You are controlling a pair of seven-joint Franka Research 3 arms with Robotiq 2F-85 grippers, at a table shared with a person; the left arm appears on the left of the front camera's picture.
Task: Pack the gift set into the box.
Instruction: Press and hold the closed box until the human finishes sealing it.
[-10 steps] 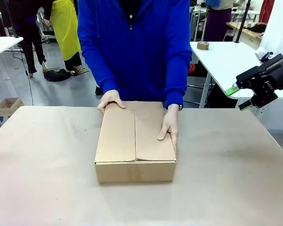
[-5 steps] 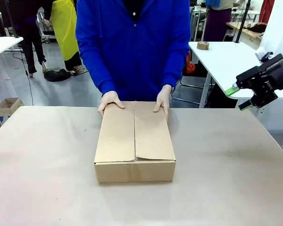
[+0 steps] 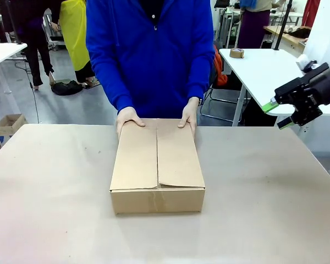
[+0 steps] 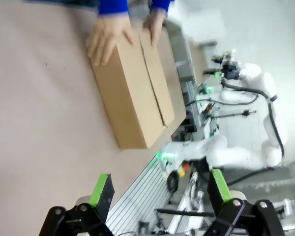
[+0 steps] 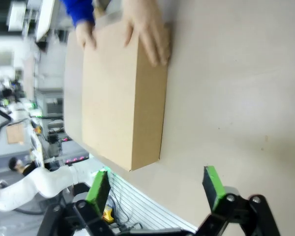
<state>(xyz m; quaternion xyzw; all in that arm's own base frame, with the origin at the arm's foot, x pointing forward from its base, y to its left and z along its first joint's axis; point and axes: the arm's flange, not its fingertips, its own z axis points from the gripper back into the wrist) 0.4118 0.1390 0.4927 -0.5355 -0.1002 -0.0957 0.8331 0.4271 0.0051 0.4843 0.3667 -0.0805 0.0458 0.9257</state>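
The box [image 3: 157, 165] sits in the middle of the frame on the tabletop [image 3: 275, 209]. Its top flaps are folded shut and meet in a seam along its long axis, which runs from my near edge straight up the picture toward the person. I judge the gift set is under those flaps, but I cannot confirm that from here.

The person's two hands rest on the box's far short edge, one hand [image 3: 129, 117] at its upper left corner and the other hand [image 3: 188, 117] at its upper right.

My right gripper [image 3: 276, 113] hangs at the right edge of the frame, raised off the tabletop and well apart from the box, with its jaws wide and empty. The box lies down and to the left of it.

In the left wrist view, my left gripper [image 4: 160, 187] also has its jaws spread wide with nothing between them. There the box lies well ahead, in the upper middle.

The person's hands are plainly nearest. I cannot tell which of my arms is the closer.
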